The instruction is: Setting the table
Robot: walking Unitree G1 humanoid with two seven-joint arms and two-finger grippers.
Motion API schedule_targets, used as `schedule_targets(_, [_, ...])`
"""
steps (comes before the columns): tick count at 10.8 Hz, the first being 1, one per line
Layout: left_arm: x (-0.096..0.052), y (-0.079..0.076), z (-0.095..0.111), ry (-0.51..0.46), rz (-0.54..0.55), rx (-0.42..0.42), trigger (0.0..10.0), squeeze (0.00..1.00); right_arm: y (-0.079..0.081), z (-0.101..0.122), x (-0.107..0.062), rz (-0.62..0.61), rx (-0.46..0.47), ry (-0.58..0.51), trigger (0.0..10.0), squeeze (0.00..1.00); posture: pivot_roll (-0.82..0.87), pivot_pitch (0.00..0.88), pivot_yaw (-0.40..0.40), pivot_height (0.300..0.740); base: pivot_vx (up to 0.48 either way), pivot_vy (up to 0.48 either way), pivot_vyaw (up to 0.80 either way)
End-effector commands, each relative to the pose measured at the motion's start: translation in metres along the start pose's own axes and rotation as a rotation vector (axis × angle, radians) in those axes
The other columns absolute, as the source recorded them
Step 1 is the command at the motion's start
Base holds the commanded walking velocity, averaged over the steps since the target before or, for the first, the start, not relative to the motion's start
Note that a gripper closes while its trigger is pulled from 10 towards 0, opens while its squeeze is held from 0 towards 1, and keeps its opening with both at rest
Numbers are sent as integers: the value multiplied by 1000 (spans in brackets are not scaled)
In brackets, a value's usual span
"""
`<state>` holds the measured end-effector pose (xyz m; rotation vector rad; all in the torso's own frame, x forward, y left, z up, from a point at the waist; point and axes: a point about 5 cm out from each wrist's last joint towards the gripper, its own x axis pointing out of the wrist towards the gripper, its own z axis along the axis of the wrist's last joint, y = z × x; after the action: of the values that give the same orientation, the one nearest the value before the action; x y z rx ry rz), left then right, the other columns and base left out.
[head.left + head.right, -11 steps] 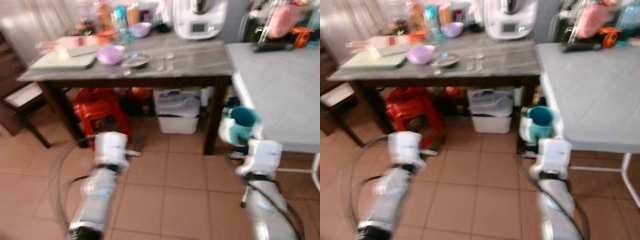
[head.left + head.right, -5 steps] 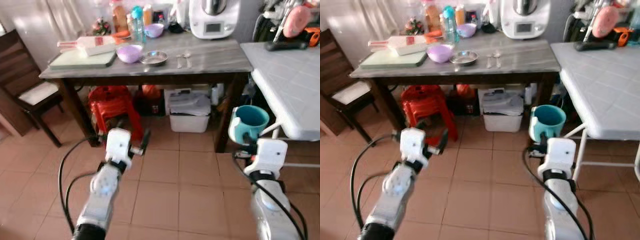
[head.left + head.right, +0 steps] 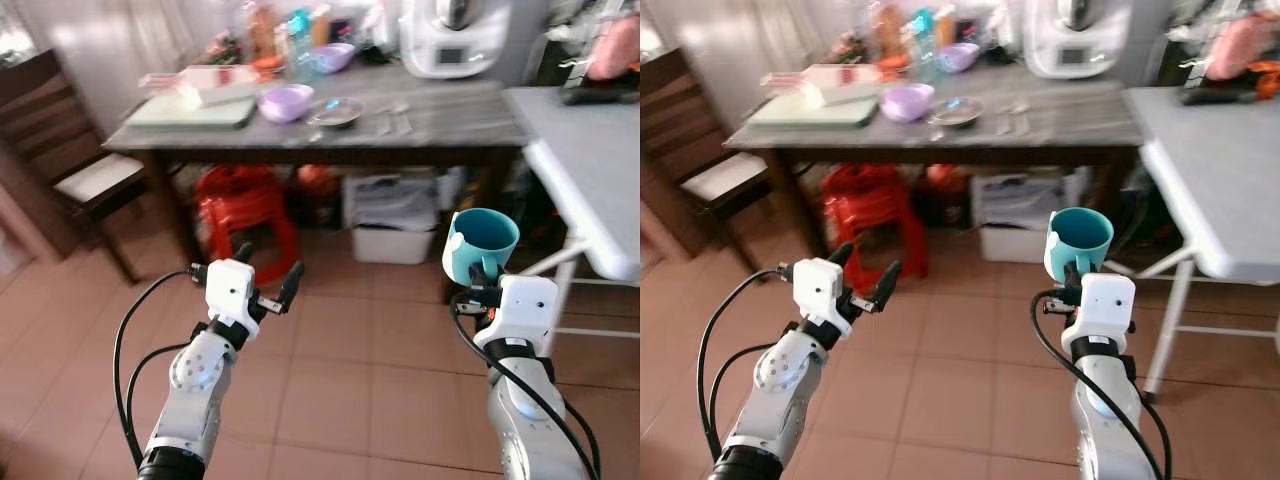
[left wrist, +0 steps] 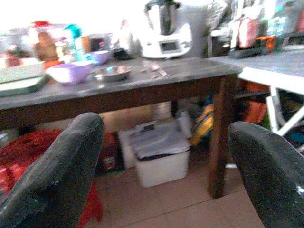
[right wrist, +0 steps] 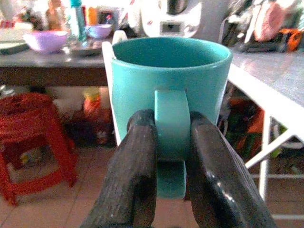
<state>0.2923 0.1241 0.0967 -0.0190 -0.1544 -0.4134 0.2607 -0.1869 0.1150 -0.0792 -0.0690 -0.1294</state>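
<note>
Two arms are up in front of the robot, both raised over the tiled floor and reaching toward the far table.

Left gripper is out on the left with its fingers spread wide, holding nothing. It's aimed at the space under the table, where a red stool and a white bin sit.

Right gripper is clamped on a teal mug, both fingers pinching the handle from either side. The mug is upright, mouth up, hanging in the air just near the corner of the white table on the right, not touching it.

Counting what's on the far table: two purple bowls, one nearer and one further back, one metal dish just right of the near bowl, and what looks like two pieces of cutlery right of that, though they're too blurry to be sure. One green board on the left end with a white box on it, a few bottles at the back that I can't count cleanly, and one white kitchen machine. One wooden chair at the far left.
</note>
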Motion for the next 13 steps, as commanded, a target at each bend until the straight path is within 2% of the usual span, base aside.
schedule_targets(1, [0, 1, 4, -8, -5, 2, 10000, 0, 2, 6, 3, 4, 2, -33, 10000, 0, 2, 0, 83, 740, 480, 0, 0])
schedule_targets(6, [1, -5, 3, -5, -29, -26, 10000, 0, 3, 6, 3, 3, 10, -31, 10000, 0, -2, 0, 85, 740, 480, 0, 590])
schedule_targets(11, [3, -9, 4, -8, -46, -42, 10000, 0, 0, 6, 6, -16, 18, -25, 10000, 0, -4, 0, 83, 740, 480, 0, 0])
schedule_targets(13, [4, -10, 4, -11, -48, -45, 10000, 0, -1, 6, 8, -16, 20, -27, 10000, 0, -6, 0, 80, 740, 480, 0, -400])
